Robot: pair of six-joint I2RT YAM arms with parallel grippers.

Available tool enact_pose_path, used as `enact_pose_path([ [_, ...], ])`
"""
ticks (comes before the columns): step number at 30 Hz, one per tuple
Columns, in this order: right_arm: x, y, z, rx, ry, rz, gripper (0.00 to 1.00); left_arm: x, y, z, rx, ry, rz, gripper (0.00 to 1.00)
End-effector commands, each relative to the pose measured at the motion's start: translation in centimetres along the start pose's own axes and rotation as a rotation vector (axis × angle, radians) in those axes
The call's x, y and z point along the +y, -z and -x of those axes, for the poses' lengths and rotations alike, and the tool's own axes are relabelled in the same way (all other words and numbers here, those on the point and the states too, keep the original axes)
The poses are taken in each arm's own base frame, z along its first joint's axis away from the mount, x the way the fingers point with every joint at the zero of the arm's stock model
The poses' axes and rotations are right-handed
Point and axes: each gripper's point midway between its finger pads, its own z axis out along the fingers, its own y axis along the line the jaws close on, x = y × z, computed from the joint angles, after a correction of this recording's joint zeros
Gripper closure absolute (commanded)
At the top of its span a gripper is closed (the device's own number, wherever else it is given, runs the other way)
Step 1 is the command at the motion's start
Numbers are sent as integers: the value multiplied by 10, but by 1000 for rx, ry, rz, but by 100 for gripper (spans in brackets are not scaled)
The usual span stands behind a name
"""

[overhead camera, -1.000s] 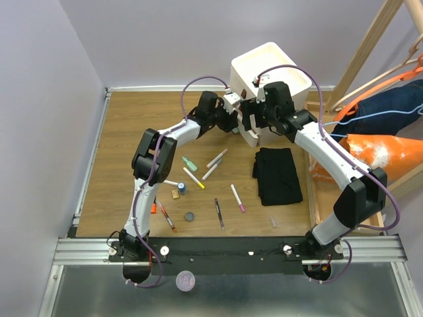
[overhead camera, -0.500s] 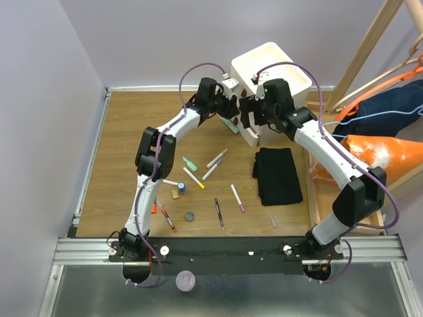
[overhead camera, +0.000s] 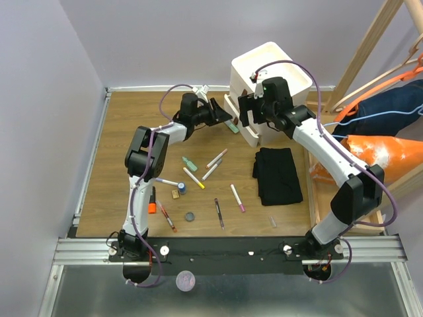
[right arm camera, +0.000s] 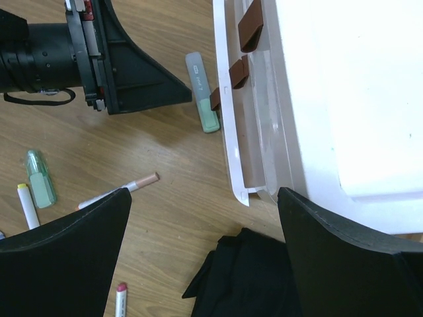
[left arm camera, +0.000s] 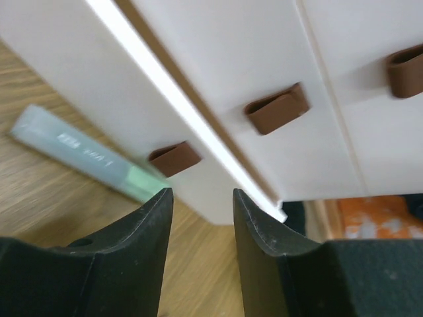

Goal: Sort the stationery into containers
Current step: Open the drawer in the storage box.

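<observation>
The white drawer cabinet (overhead camera: 268, 82) stands at the back of the table. Its lowest drawer (right arm camera: 229, 148) is pulled out a little; three brown handles show in the left wrist view, the middle one (left arm camera: 276, 109) clearest. A pale-green highlighter (overhead camera: 232, 127) lies on the table against the cabinet foot, also in the left wrist view (left arm camera: 82, 157) and the right wrist view (right arm camera: 200, 92). My left gripper (overhead camera: 227, 116) is open and empty, just left of the cabinet front (left arm camera: 201, 198). My right gripper (overhead camera: 246, 111) hovers open and empty over the drawer fronts (right arm camera: 205, 195). Several pens (overhead camera: 193, 177) lie mid-table.
A folded black cloth (overhead camera: 277, 175) lies right of the pens, just below the cabinet (right arm camera: 254, 281). An orange marker (overhead camera: 153, 207), a blue cap (overhead camera: 182, 188) and a dark round cap (overhead camera: 190, 216) lie near the left arm. A wooden rack (overhead camera: 370, 46) stands at the right.
My left gripper has turned but stays by the cabinet front. The pale-green highlighter now lies uncovered by the cabinet foot. The right gripper has barely moved.
</observation>
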Motion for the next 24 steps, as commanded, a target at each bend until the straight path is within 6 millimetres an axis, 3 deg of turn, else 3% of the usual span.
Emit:
enact_pose_path([
  [1, -11, -6, 13, -22, 23, -41, 0, -14, -10, 1, -28, 149, -81, 51],
  [9, -6, -10, 9, -1, 8, -22, 0, 4, -16, -6, -39, 263, -61, 55],
  [15, -7, -16, 15, -5, 11, -26, 0, 19, -23, 0, -54, 314, -29, 50],
  [24, -4, -17, 25, -22, -12, -19, 0, 37, -28, -12, -60, 421, -2, 49],
])
